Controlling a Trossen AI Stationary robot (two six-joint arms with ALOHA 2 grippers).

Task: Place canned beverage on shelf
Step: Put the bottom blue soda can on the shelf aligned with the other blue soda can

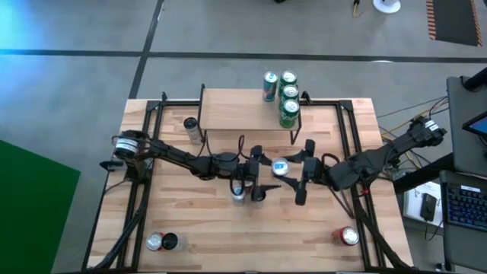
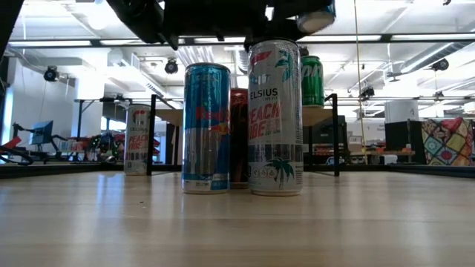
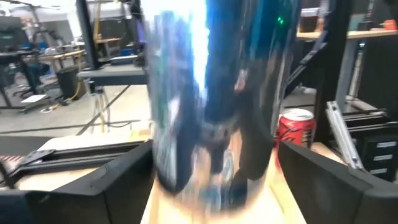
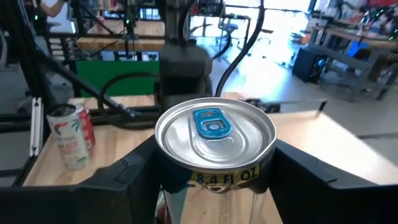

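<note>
A light-wood shelf on thin black legs (image 1: 236, 110) stands along the far edge of the pale wooden counter (image 1: 198, 221), about mid-way across. Its right end carries a row of three green cans (image 1: 288, 94) with a teal-and-silver can (image 1: 269, 86) beside them.

Just off the shelf's left end a white can with red lettering (image 2: 137, 141) stands on the counter. At the centre three more stand close together: a slim blue-and-silver can (image 2: 206, 127), a taller white can with palm trees and red lettering (image 2: 275, 119), and a red can (image 2: 237, 137) behind the gap between them. Two cans (image 1: 162, 242) sit at the near left corner and a red-and-white one (image 1: 348, 236) at the near right corner. All tops that show are sealed.

The right gripper (image 4: 214, 155) is over the centre, fingers pressed to either side of a small silver-topped can with a blue pull-tab (image 4: 215, 132), held clear above the standing cans.

The left gripper (image 1: 247, 179) is beside it over the centre group, fingers (image 3: 118, 180) spread wide with the right gripper's can between them; whether they touch it cannot be told.

Black rails frame the counter on both sides. Beyond are a grey floor, workbenches and ceiling lights.
</note>
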